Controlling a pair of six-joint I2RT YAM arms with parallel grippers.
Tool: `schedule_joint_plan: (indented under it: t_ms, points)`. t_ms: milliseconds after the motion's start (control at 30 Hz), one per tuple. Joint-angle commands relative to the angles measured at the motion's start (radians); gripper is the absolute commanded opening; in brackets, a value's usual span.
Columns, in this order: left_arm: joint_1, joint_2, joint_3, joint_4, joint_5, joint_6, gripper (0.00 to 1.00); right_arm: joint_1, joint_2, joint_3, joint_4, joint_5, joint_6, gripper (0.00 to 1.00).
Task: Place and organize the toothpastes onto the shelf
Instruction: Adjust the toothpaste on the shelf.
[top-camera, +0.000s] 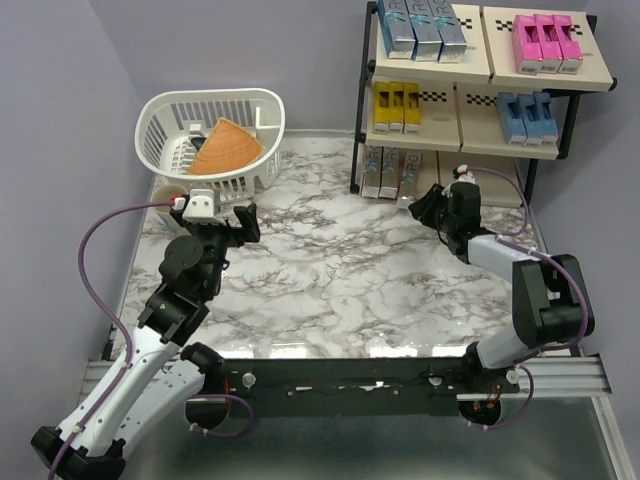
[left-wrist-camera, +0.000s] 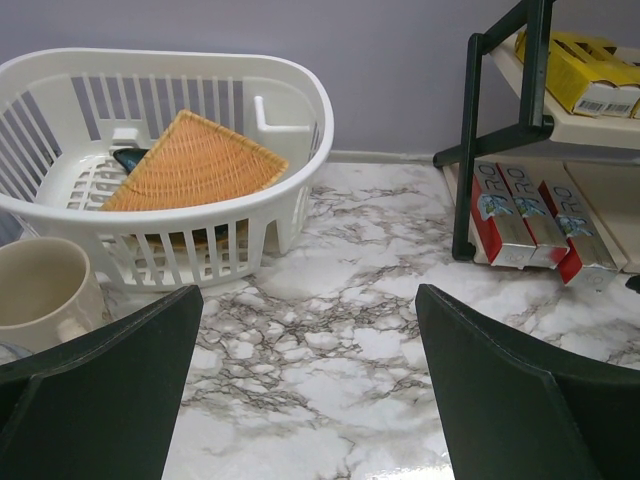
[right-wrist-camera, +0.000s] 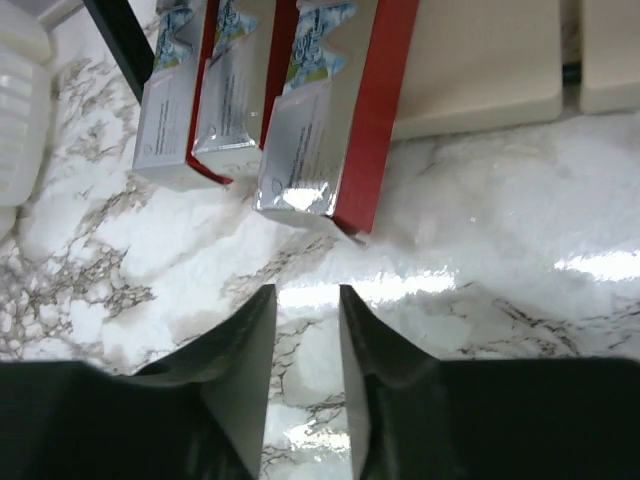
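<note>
Your right gripper (right-wrist-camera: 305, 300) is hovering just in front of the three red-and-silver toothpaste cartons (right-wrist-camera: 320, 120) lying on the bottom tier of the shelf (top-camera: 475, 125), its fingers barely parted and gripping nothing. Your left gripper (left-wrist-camera: 310, 300) is gaping wide and empty, facing the white basket (left-wrist-camera: 300, 110).

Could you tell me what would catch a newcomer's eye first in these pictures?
The shelf at the far right, its toothpastes sorted by colour, with bright pink cartons on the top tier. Next, the white basket at the far left holding a wicker fan-shaped piece, and the right gripper pointing at the red-and-silver cartons on the bottom tier.
</note>
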Motion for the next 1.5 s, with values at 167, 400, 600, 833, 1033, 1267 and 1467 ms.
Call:
schedule_joint_plan:
  t_ms: [167, 400, 600, 833, 1033, 1267, 1467]
  points:
    - [0.006, -0.005, -0.01, 0.02, 0.011, 0.009, 0.99, -0.002, 0.108, -0.066, 0.209, -0.104, 0.252, 0.26]
    - [0.006, -0.007, -0.01, 0.02, 0.006, 0.011, 0.99, -0.009, 0.184, 0.009, 0.203, 0.02, 0.257, 0.21]
    - [0.005, -0.007, -0.008, 0.02, 0.006, 0.014, 0.99, -0.03, 0.231, 0.059, 0.237, 0.051, 0.251, 0.21]
    - [0.006, -0.004, -0.008, 0.02, 0.005, 0.016, 0.99, -0.064, 0.271, 0.073, 0.292, 0.019, 0.282, 0.21]
    - [0.005, -0.002, -0.01, 0.02, 0.003, 0.016, 0.99, -0.108, 0.207, -0.068, 0.478, -0.096, 0.378, 0.21]
    - [0.006, 0.004, -0.011, 0.02, 0.02, 0.012, 0.99, -0.231, 0.269, -0.212, 0.901, -0.193, 0.599, 0.21]
    - [0.006, 0.016, -0.014, 0.02, 0.018, 0.019, 0.99, -0.257, 0.411, -0.093, 0.981, -0.191, 0.697, 0.17]
